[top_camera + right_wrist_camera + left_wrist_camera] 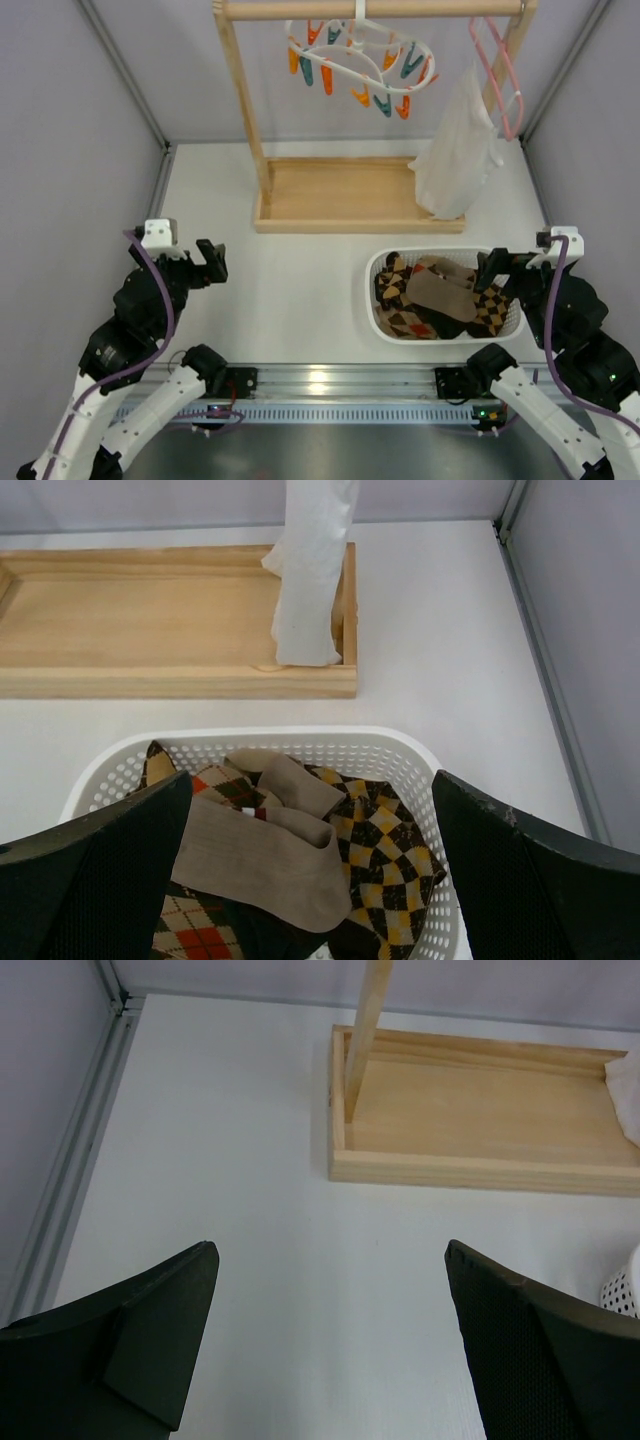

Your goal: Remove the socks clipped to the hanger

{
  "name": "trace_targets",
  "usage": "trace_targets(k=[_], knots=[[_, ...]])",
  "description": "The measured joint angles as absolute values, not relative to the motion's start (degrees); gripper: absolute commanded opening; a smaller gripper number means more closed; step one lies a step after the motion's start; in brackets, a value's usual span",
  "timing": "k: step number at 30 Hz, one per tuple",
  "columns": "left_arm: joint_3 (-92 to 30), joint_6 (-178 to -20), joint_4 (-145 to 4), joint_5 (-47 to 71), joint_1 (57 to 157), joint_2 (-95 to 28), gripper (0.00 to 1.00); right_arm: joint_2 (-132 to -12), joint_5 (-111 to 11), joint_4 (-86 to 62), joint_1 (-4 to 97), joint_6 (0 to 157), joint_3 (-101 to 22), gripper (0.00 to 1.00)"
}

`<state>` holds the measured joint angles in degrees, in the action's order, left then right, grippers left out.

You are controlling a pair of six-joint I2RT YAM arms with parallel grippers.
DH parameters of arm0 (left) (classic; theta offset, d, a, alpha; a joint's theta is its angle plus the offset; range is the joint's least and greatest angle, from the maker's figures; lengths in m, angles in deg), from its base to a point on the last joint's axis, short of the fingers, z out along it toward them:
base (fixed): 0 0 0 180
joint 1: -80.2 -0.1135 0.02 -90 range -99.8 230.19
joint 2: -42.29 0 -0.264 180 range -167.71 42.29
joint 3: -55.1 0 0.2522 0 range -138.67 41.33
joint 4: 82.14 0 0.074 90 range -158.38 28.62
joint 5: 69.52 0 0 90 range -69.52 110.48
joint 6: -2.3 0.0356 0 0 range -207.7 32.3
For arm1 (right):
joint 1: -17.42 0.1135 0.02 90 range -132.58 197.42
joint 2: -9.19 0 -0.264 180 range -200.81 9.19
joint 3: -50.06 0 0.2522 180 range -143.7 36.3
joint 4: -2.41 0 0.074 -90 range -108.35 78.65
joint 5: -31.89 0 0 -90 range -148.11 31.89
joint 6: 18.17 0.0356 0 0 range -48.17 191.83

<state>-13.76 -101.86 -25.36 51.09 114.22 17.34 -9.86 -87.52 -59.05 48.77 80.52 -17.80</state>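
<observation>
Up at the far side of the top view, you had the hanger (372, 60) hooked on the rack's (340, 195) bar, its oval ring lying crosswise. All the clips (327, 78) you could see dangled bare. The socks (440, 295) lay heaped in the basket (372, 272) on the surface (290, 300), near side, right of centre. Your right tool (490, 270) sat at the basket's right rim, jaws spread and holding nothing. Your left tool (212, 262) was well apart to the left, likewise spread and empty. The hanger stood well beyond and above both, with neither arm clearly nearer.

Through the left wrist, you saw both fingers (150, 1340) wide apart over bare surface, the rack's tray ahead and a corner of the basket (625, 1295) at the right edge. No sock or hanger showed.

Through the right wrist, your fingers (520, 880) stood wide over the basket (250, 738). Argyle and tan socks (270, 865) lay in it just below, the tan one running slantwise. A white garment (310, 570) hung into the tray beyond.

Judging by the bare clips, you had nothing left to unclip.
</observation>
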Motion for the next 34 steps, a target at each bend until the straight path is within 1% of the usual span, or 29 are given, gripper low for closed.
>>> trace_targets(k=[7,12,14,18,20,25,34], knots=[[-11.92,-101.46,-28.16,51.07,112.84,19.42,0.98,-9.86,-87.67,-58.96,48.77,80.41,-17.69,1.0],[-11.31,-101.14,-28.51,47.9,111.48,18.93,0.98,-9.26,-87.98,-58.92,48.77,80.23,-17.69,0.99],[-11.02,-100.9,-29.42,44.55,108.29,18.48,0.98,-9.0,-88.07,-58.88,48.77,79.93,-17.69,0.99],[-9.67,-100.59,-31.24,36.79,98.89,18.02,0.98,-8.78,-88.15,-58.85,48.77,79.66,-17.69,0.99],[-9.32,-100.59,-31.63,34.3,96.21,17.71,0.98,-8.74,-88.24,-58.85,48.77,79.45,-17.67,0.99],[-8.75,-100.61,-32.11,31.64,95.27,17.47,0.98,-7.95,-88.29,-58.83,48.77,79.38,-17.56,0.99],[-8.64,-100.61,-32.37,30.57,95.27,17.47,0.98,-7.69,-88.31,-58.7,48.77,79.38,-17.3,0.99]])
